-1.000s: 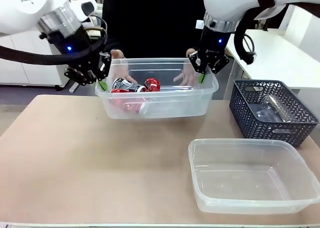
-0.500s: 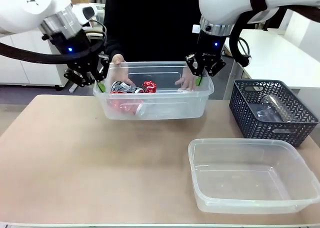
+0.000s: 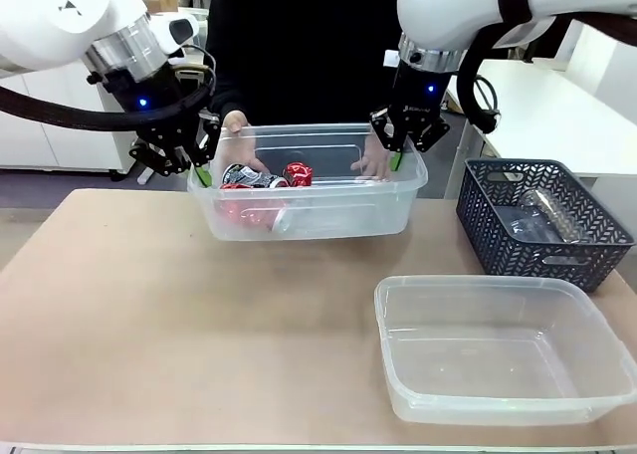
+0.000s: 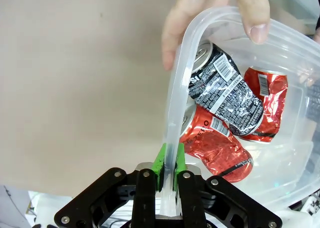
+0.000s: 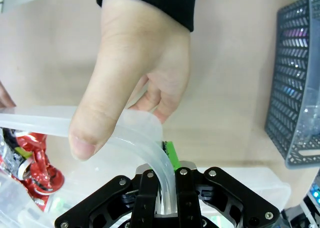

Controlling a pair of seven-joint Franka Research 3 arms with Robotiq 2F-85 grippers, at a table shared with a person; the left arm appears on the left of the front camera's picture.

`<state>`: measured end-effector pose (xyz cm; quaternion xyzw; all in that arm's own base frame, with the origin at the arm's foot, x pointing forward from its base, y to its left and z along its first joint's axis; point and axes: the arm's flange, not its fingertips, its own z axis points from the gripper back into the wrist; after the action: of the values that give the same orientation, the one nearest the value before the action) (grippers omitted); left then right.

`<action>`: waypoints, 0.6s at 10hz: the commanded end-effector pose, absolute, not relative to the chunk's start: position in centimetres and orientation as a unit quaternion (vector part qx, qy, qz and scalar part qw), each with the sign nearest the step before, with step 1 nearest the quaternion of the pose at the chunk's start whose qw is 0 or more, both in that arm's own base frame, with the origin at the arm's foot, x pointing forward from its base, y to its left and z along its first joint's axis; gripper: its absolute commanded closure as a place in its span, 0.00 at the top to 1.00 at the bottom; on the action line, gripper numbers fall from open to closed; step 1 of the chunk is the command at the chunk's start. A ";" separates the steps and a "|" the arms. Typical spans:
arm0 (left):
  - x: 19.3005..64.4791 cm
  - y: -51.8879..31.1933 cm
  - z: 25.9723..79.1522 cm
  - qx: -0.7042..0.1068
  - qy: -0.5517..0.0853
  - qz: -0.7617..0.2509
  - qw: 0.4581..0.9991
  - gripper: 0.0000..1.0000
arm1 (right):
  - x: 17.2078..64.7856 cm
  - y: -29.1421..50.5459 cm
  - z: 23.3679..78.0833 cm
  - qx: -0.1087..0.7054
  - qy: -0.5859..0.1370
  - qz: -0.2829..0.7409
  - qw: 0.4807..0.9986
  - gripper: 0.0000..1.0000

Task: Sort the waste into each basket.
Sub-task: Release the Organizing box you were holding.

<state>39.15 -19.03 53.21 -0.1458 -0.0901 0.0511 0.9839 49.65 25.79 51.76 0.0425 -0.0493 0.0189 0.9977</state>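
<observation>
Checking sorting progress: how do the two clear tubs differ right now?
The far tub holds crushed cans; the near tub has nothing in it. The far tub's rim is pinched by the robot's left hand and right hand, with the person's hands on it too; the near tub stands untouched. Both are clear, rectangular.

Front view faces person [image 3: 299,46] across table [image 3: 149,315]; wrist views close, share tub [image 3: 358,211].
</observation>
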 end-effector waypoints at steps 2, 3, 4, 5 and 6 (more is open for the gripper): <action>39.2 -18.7 53.6 -0.151 -0.098 0.050 0.982 0.06 | 49.6 25.8 51.7 0.042 -0.048 0.020 0.998 0.05; 39.2 -18.7 53.6 -0.151 -0.098 0.050 0.982 0.06 | 49.6 25.8 51.7 0.042 -0.048 0.020 0.998 0.05; 39.2 -18.7 53.6 -0.151 -0.098 0.050 0.982 0.06 | 49.6 25.8 51.7 0.042 -0.048 0.020 0.998 0.05; 39.2 -18.7 53.6 -0.151 -0.098 0.050 0.982 0.06 | 49.6 25.8 51.7 0.042 -0.048 0.020 0.998 0.05; 39.2 -18.7 53.6 -0.151 -0.098 0.050 0.982 0.06 | 49.6 25.8 51.7 0.042 -0.048 0.020 0.998 0.05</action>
<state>39.14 -19.03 53.19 -0.1457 -0.0895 0.0511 0.9839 49.65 25.80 51.76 0.0425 -0.0492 0.0190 0.9977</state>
